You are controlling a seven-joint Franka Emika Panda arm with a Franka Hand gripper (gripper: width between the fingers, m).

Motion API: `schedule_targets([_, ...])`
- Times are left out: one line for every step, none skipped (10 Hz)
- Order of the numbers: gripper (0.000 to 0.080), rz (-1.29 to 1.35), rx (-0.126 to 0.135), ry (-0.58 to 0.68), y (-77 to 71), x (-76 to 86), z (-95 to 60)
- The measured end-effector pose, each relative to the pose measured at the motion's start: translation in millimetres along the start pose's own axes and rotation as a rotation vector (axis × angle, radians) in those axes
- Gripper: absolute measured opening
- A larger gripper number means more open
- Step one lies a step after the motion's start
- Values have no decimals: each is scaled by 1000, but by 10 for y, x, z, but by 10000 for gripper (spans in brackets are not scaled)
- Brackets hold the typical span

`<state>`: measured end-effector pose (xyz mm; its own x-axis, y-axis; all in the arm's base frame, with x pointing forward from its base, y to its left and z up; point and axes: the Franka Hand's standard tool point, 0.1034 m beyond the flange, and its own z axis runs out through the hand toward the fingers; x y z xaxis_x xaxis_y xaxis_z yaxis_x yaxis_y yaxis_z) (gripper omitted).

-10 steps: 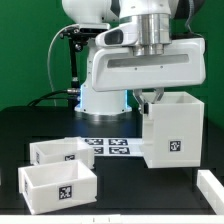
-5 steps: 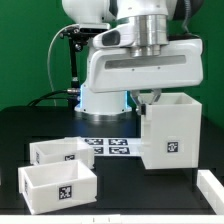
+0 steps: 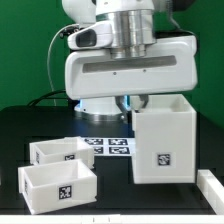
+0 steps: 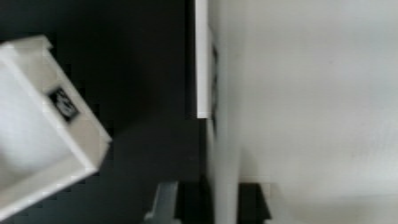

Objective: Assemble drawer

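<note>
Evidently early: the claw [image 4: 210,200] is clamped on a wall of the tall square white plastic casing [image 3: 160,135], and 2 shallow white trays [image 3: 58,187] [image 3: 60,152] wait on the black bench [image 3: 115,185] to the exterior view's left of it, not yet slid in.

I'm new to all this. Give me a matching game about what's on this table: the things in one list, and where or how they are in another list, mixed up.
Things:
1. casing
2. nearer tray
3. marker board
4. table

Descriptions:
A. black surface under everything
B. lying flat, printed with several tags
C. standing tall at the exterior view's right
D. low and shallow, at the exterior view's left

Pairs: 1-C, 2-D, 3-B, 4-A
</note>
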<state>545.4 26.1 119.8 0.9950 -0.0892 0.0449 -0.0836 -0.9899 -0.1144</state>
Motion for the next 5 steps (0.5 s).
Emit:
schedule_targets([36, -24, 8, -2, -155, 34, 64])
schedule_targets([36, -27, 4, -4, -92, 29, 69])
schedule_targets([37, -28, 4, -5, -95, 25, 77])
schedule_targets([37, -28, 4, -6, -98, 20, 82])
schedule_targets([37, -27, 3, -7, -93, 19, 84])
